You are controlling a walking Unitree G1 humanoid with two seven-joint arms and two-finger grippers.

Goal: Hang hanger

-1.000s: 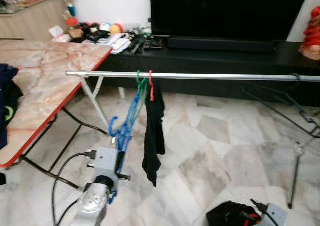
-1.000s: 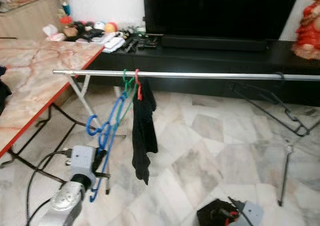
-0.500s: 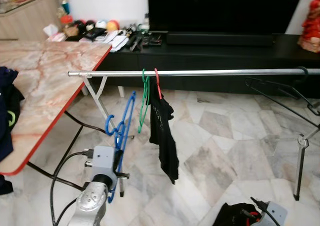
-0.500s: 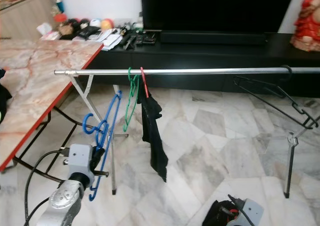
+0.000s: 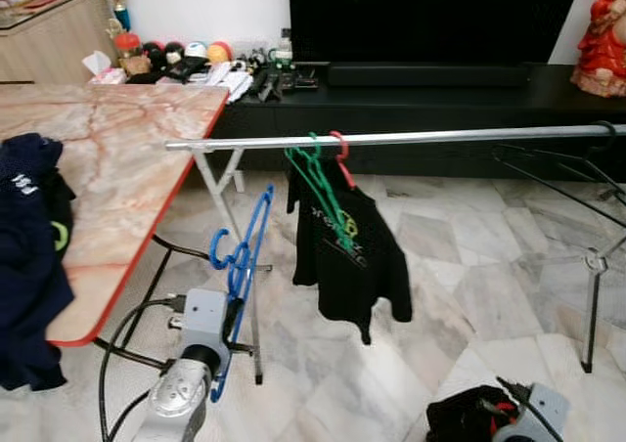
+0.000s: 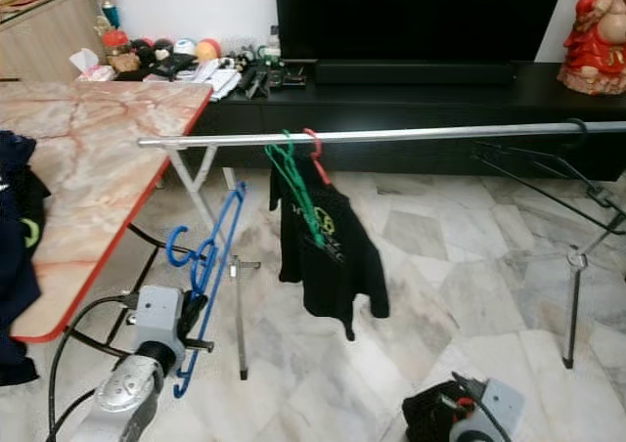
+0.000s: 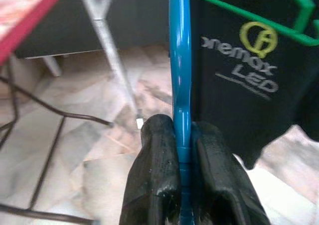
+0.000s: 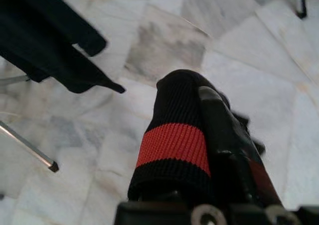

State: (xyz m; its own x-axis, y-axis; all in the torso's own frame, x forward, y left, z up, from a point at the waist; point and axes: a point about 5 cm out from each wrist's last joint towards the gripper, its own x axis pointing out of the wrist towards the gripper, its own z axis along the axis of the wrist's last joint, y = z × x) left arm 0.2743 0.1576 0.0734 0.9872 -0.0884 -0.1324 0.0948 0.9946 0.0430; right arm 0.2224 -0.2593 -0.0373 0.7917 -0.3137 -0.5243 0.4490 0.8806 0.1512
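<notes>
Your left pincer (image 7: pixel 182 158) is clenched on the blue hanger (image 5: pixel 245 246), which sits below the rail (image 5: pixel 411 137), its hook not yet over it. On the rail, a green hanger (image 5: pixel 318 183) and a red hanger (image 5: pixel 340 158) hang together, the red one carrying a black shirt (image 5: pixel 347 256). Your right pincer (image 8: pixel 209 135), low beside the rail's far leg, grips a black cloth with a red stripe (image 8: pixel 174 145). Since a second ago the shirt has swung out and turned broadside; the blue hanger's grip looks unchanged.
</notes>
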